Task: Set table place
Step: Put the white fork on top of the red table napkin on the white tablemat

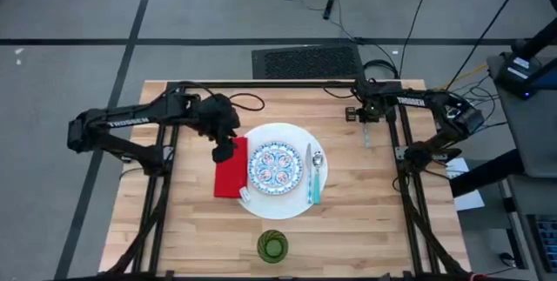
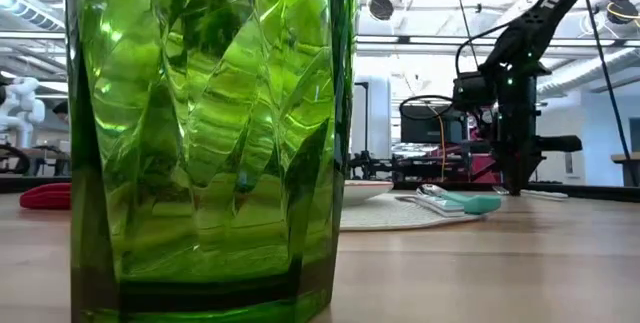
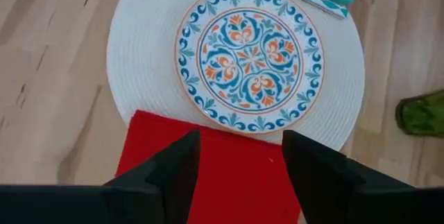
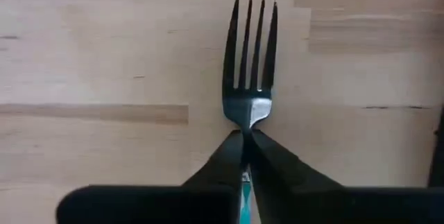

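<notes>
A large white placemat (image 1: 291,137) lies mid-table and carries a small blue-red patterned plate (image 1: 274,166) and, on its right part, a teal-handled spoon (image 1: 315,177). The red napkin (image 1: 230,175) lies flat along the placemat's left side. My left gripper (image 1: 224,149) stands open over the napkin's far end (image 3: 239,175), one finger to each side. A green glass cup (image 1: 272,246) stands near the front edge. At the far right, my right gripper (image 1: 365,123) is shut on a silver fork (image 4: 248,64). My right gripper pinches the fork's neck (image 4: 248,121), just behind the tines, between its two fingers. The fingers lie along the fork, and the tines point on past their tips. A teal strip of handle (image 4: 244,182) shows between the fingers. Whether the fork is lifted off the wood, I cannot tell.
The black frame (image 1: 261,85) edges the table, and its posts stand at both sides. Bare wood lies right of the placemat and along the near edge on both sides of the cup. A small white object (image 1: 245,196) sits at the napkin's near corner.
</notes>
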You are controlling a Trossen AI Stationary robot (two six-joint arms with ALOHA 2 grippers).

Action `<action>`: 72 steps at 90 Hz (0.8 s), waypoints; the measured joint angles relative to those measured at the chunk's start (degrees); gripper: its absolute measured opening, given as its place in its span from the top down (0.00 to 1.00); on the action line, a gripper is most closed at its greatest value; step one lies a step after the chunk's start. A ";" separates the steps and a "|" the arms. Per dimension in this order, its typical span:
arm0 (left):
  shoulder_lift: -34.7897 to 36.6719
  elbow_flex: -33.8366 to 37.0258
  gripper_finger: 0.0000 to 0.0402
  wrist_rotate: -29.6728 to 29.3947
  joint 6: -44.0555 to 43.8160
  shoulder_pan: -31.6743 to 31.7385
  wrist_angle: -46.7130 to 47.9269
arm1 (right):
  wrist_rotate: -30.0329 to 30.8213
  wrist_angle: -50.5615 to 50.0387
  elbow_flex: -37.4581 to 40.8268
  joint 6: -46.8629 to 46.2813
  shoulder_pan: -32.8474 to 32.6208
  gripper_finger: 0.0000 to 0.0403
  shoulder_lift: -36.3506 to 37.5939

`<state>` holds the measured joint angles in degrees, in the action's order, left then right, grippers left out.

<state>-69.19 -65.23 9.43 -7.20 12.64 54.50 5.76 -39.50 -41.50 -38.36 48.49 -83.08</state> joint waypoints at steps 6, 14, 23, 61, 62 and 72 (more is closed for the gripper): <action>0.00 0.00 0.53 -0.44 0.01 0.02 -0.02 | 0.82 1.00 -1.54 -0.84 -2.38 1.00 3.62; 0.00 0.00 0.53 -1.99 0.02 0.03 -0.07 | 2.05 0.66 -3.28 -2.81 -6.48 1.00 8.59; -0.02 0.00 0.53 -3.66 0.02 0.09 -1.44 | 2.67 3.13 -6.87 -4.97 -12.09 1.00 13.23; -0.86 -0.04 0.53 -15.02 -1.61 -0.74 -21.03 | 21.55 29.72 -21.11 -11.53 -39.59 1.00 8.12; -0.87 -0.04 0.53 -15.39 -1.75 -0.79 -21.29 | 22.23 30.21 -21.56 -11.54 -39.92 1.00 7.74; -1.59 -0.11 0.53 -17.48 -2.79 -1.46 -25.52 | 29.27 32.41 -25.98 -11.35 -42.88 1.00 3.21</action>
<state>-70.78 -65.34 -8.05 -10.00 11.18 28.98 35.03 -7.08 -67.48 -49.71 5.61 -79.86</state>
